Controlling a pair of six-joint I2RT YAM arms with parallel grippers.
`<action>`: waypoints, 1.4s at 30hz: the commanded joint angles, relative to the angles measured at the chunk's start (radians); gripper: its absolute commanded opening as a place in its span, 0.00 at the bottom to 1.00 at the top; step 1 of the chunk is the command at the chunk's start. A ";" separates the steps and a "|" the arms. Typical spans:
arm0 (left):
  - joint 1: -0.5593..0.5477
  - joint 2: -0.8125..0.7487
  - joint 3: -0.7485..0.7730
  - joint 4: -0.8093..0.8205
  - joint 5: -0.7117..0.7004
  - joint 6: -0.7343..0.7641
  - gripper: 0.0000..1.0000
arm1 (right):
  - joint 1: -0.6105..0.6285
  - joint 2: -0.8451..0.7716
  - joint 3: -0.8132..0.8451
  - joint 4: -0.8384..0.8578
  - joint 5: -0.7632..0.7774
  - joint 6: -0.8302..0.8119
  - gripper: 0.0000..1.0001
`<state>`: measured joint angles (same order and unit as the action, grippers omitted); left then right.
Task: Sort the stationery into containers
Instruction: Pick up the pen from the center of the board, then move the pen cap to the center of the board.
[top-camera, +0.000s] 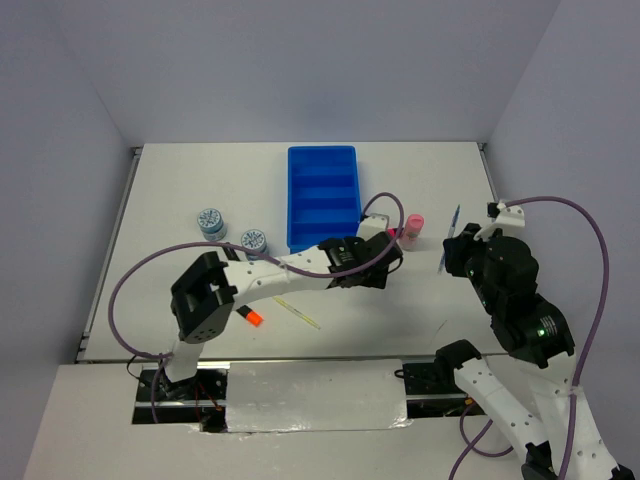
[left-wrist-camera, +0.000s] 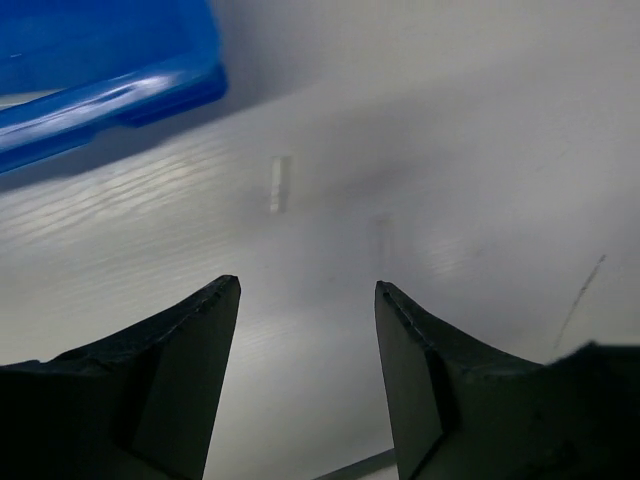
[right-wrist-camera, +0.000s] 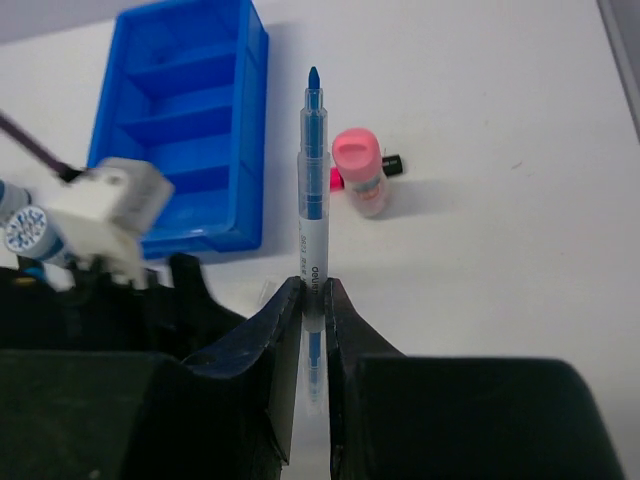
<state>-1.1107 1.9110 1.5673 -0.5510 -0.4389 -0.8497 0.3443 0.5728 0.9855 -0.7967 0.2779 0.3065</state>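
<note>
Top: left end effector (top-camera: 382, 265) low beside tray (top-camera: 322, 198) lower-right corner, near pink cylinder (top-camera: 411, 228); likely lining up pick. Right end effector (top-camera: 452, 248), frame right, holds pen (top-camera: 455, 222), probably for carry to tray.

Left wrist: fingers spread, nothing between; bare surface (left-wrist-camera: 420, 150) below.

Right wrist: fingers pinch pen mid-barrel, tip up-frame; tray upper left.

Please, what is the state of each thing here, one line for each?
Left claw: open, empty.
Right claw: shut on the pen.
Pen: held, blue tip showing.
Tray: empty.
Pink cylinder: upright, outside the tray.
Tubs: lids on, outside the tray.
Orange marker: lying on the table.
Stick: lying on the table.
</note>
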 joint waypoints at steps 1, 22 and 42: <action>-0.026 0.106 0.146 -0.003 0.029 -0.043 0.69 | 0.004 -0.030 0.067 -0.039 0.037 -0.003 0.00; -0.052 0.370 0.295 0.000 0.048 0.028 0.58 | 0.004 -0.070 0.087 -0.059 -0.077 -0.055 0.00; -0.067 0.365 0.206 0.074 0.109 0.067 0.35 | 0.002 -0.064 0.074 -0.053 -0.114 -0.063 0.00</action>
<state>-1.1660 2.2696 1.7947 -0.4889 -0.3428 -0.7998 0.3443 0.5133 1.0328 -0.8555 0.1749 0.2619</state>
